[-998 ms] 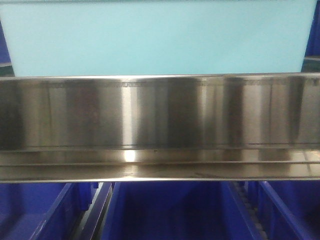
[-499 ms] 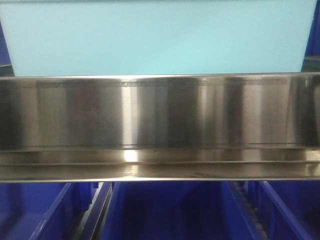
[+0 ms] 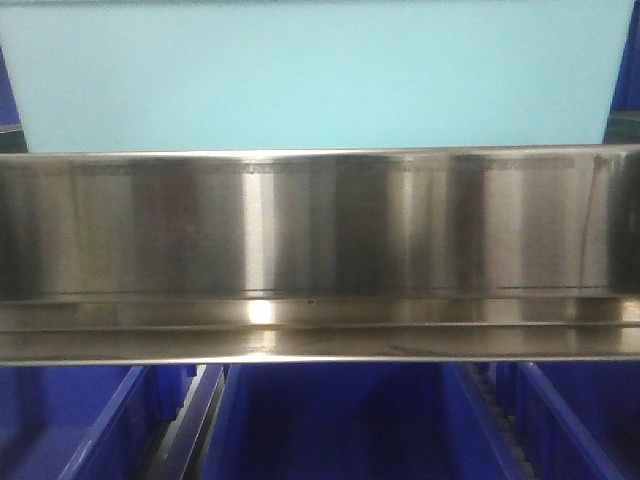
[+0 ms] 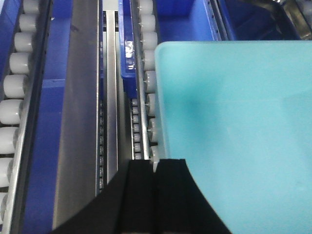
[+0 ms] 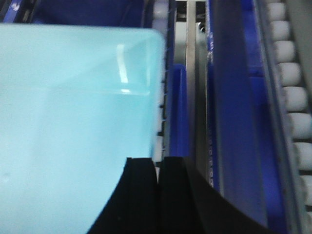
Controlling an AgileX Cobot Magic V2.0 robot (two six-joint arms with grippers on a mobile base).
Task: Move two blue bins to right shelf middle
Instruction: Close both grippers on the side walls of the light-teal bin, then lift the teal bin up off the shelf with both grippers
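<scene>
One pale aqua blue bin (image 3: 310,80) fills the top of the front view, just behind and above the shiny front rail of the right shelf middle (image 3: 320,230). In the left wrist view my left gripper (image 4: 156,163) is shut on the left wall of this bin (image 4: 234,122), one black finger on each side of the wall. In the right wrist view my right gripper (image 5: 158,161) is shut the same way on the bin's (image 5: 73,122) right wall. A second pale bin is not in view.
Royal-blue bins (image 3: 340,420) sit on the level below the rail. Roller tracks (image 4: 14,87) and steel dividers (image 4: 80,122) run beside the bin on the left. Rollers (image 5: 292,97) and a royal-blue bin wall (image 5: 234,112) run on the right.
</scene>
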